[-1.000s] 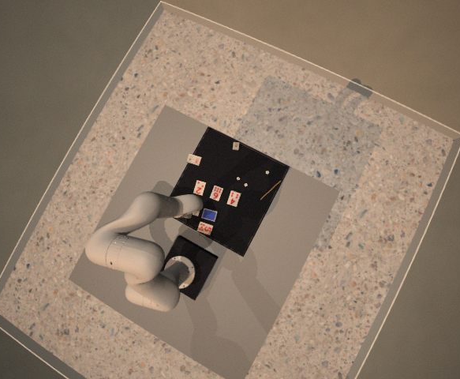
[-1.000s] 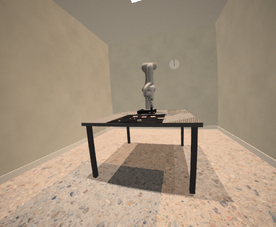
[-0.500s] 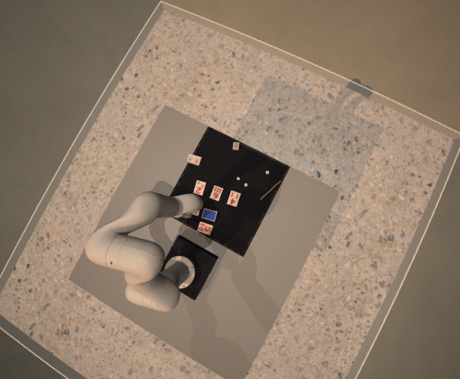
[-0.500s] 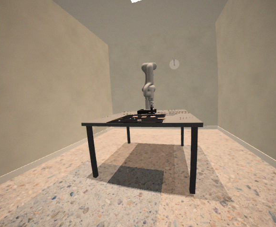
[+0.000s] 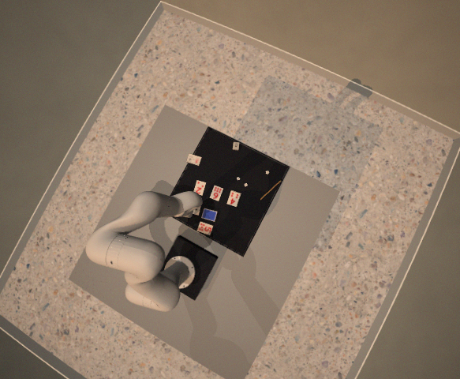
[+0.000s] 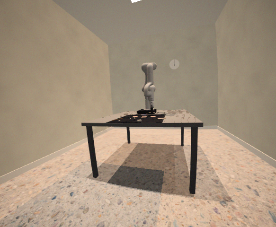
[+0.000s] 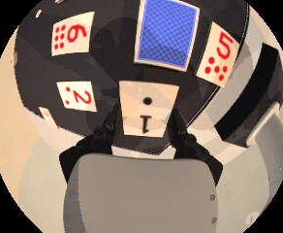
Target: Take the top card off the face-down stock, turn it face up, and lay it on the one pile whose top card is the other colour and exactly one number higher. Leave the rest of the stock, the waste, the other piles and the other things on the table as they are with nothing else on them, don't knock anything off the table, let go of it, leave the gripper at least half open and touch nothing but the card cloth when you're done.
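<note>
hand: the hand (image 7: 145, 131) is pinching a black 1 card (image 7: 145, 112) by its 2 side edges, face showing to the wrist camera.
card in hand: black 1, already off the stock and already face up, judged from the printed face in view; whether it hangs above the cloth or rests on it cannot be told.
stock: blue-backed pile (image 7: 168, 30) just ahead of the hand, face down.
target pile: red 2 (image 7: 78, 96), ahead and to the left of the hand; judged the right pile, since it is the other colour and 1 higher.
other cards: red 6 (image 7: 71, 35) farther ahead-left, red 5 (image 7: 218, 54) ahead-right beside the stock, red 4 (image 5: 233, 198) beyond the 6.
cloth: black card cloth (image 5: 258, 222) on the tabletop (image 5: 295, 228), under the hand.
done: pick and turn-over.
left: carry the 1 left onto the red 2, set it flat, let go, spread the fingers wide, lift off.
</note>
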